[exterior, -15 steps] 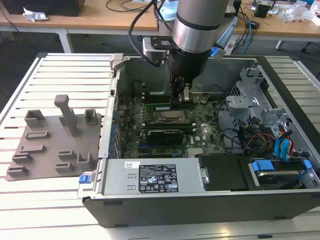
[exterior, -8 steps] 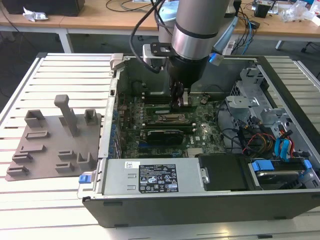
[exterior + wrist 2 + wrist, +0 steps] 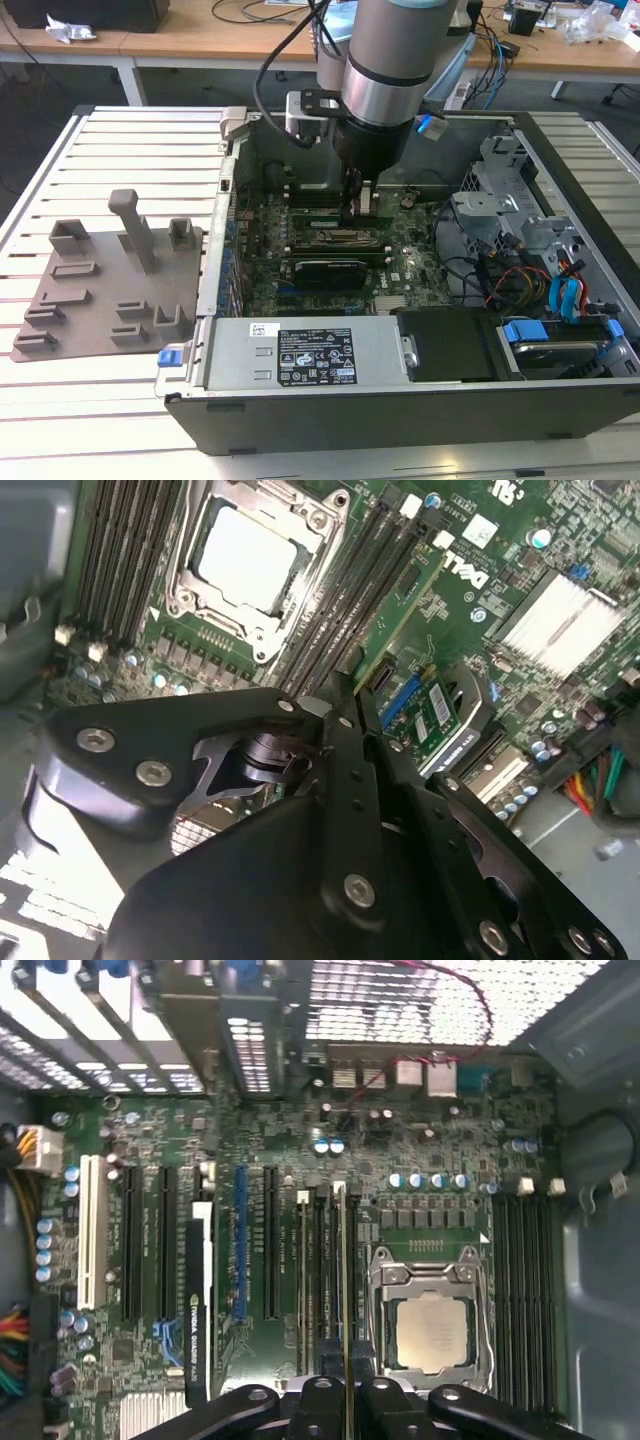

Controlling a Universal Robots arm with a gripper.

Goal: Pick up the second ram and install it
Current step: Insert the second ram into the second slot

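A: Exterior view first: arm's reaching down into the open PC case [image 3: 560, 400] on the slatted bench [image 3: 110, 140], tool [image 3: 352, 210] low over the motherboard [image 3: 330, 255], right by the RAM slots next to the CPU socket. Grey holder tray [image 3: 100, 290] sits well apart on that view's left, and I see no stick on it.

B: And the second ram?

A: First wrist view has a thin edge-on strip, the second ram [image 3: 345, 1290], running up from between the tool [image 3: 345, 1400] fingers, lined up along the slots beside the CPU socket [image 3: 428, 1325]. Looks pinched, fingers closed in on it. Judging by that, pick-up's done.

B: Seated yet?

A: Not yet. The stick's still held above the dark slots, not pressed home. Second wrist view shows the tool [image 3: 345, 715] linkage over the motherboard [image 3: 540, 570], with slots on both sides of the CPU socket [image 3: 250, 560].

B: So progress?

A: My read: midway, before insertion. What's left is lowering the stick into the slot, pressing it home & letting go; latches aren't readable.
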